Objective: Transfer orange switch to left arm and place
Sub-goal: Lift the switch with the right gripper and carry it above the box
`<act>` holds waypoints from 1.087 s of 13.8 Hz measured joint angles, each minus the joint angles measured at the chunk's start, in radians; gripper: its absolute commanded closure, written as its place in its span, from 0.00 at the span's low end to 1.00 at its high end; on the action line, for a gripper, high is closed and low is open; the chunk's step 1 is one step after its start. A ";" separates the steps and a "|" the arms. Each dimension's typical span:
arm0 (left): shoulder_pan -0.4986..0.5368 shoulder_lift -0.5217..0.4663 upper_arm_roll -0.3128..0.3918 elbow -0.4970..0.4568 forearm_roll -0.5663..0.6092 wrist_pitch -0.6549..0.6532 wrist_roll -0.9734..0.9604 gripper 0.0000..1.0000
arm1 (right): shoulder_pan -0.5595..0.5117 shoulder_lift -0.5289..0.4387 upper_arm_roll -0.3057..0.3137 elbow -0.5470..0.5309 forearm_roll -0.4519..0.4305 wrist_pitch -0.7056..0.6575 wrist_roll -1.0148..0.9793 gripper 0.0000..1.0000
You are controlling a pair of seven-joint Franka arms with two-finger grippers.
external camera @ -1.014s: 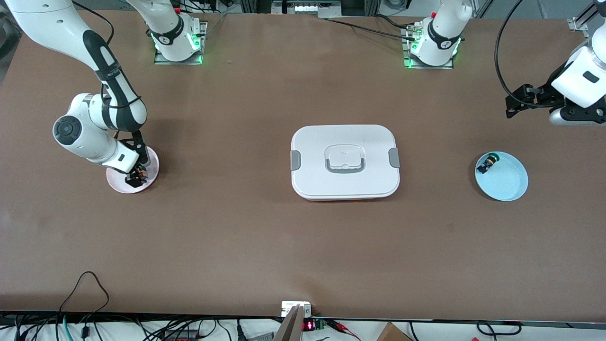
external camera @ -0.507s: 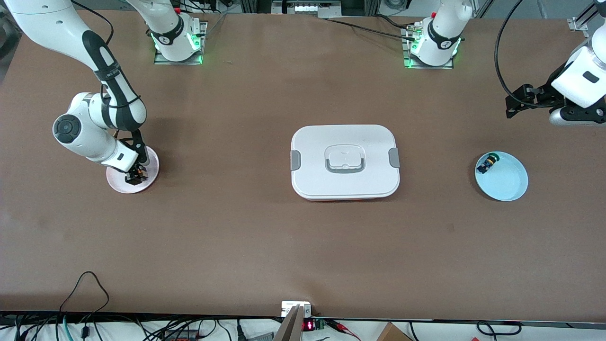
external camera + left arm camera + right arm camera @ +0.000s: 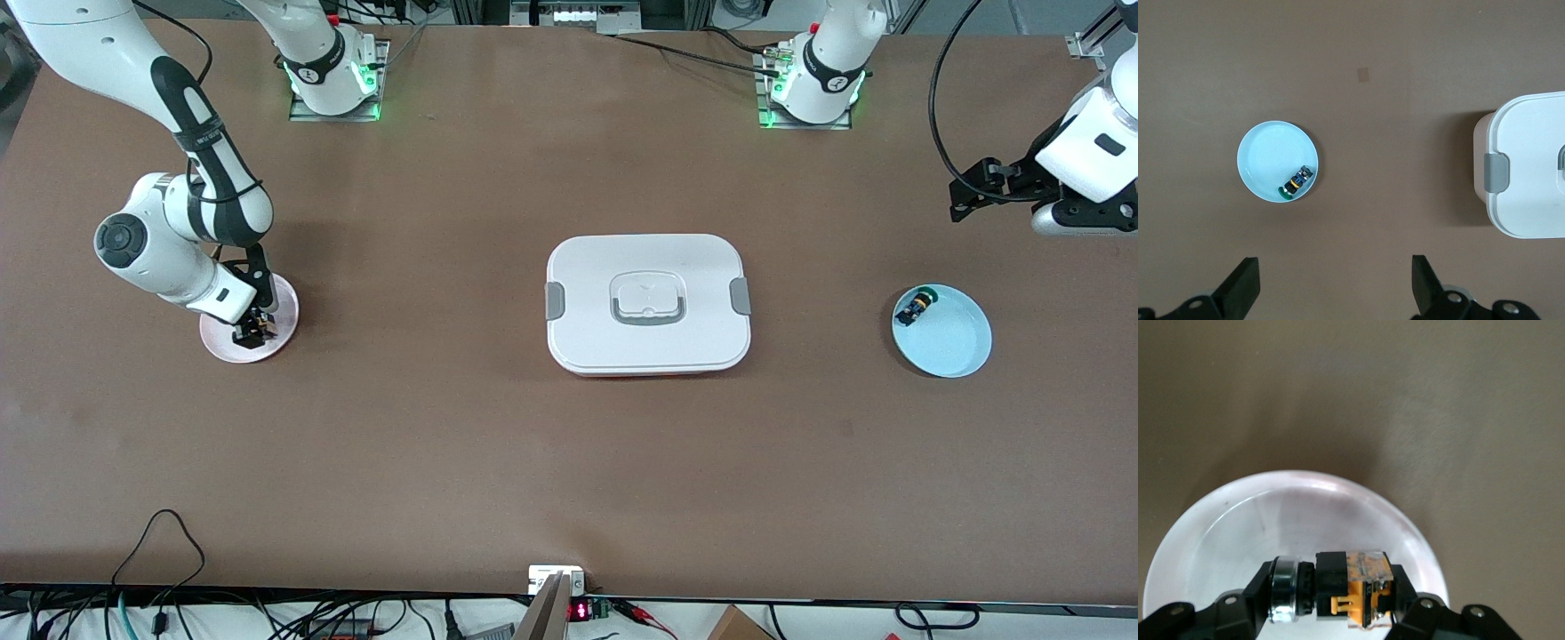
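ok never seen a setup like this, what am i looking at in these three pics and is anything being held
Two white robot arms stand at a brown table. One picture looks down from above; the other two come from cameras on each arm's wrist. The right gripper is down in a pink dish, shut on the orange switch. The left gripper waits open, high over the table, looking down at a blue dish holding a green-capped switch. Between the dishes sits the white box, lid on.
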 measured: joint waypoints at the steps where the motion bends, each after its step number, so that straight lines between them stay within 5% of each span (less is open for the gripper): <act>1: 0.000 0.000 0.000 0.000 0.000 0.000 0.000 0.00 | 0.000 -0.010 0.013 0.010 0.001 -0.034 0.023 1.00; 4: 0.000 0.000 0.000 0.000 0.000 0.000 0.000 0.00 | 0.000 -0.067 0.079 0.066 0.043 -0.240 0.114 1.00; 6: 0.000 0.000 0.000 0.000 0.000 0.000 0.000 0.00 | 0.003 -0.117 0.130 0.102 0.157 -0.379 0.146 1.00; 11: 0.000 0.000 0.000 0.001 0.000 0.000 0.000 0.00 | 0.013 -0.159 0.205 0.132 0.548 -0.600 0.155 1.00; 15: 0.000 0.000 0.000 0.001 0.000 0.000 0.000 0.00 | 0.027 -0.156 0.311 0.131 0.918 -0.653 0.156 1.00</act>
